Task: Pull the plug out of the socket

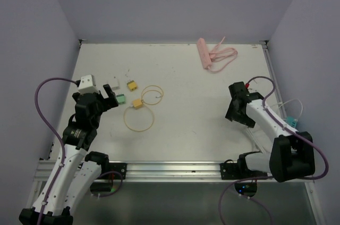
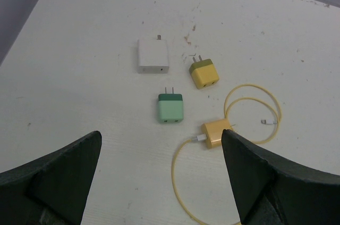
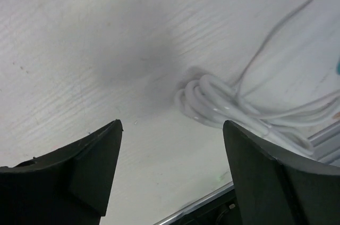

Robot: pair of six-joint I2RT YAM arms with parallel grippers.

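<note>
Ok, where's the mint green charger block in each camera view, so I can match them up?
Top external: the mint green charger lies left of centre on the table, just right of the left gripper.
Left wrist: it sits mid-frame, prongs pointing away, between the open fingers.
Right wrist: not in it; only a coiled white cable shows.
Shared landmark: the yellow cable looping beside it, also in the left wrist view.

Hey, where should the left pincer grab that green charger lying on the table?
Come straight down on the green charger and pinch its two long flat sides. It lies flat, prongs pointing away, and bare table either side leaves room for the fingers.
</note>
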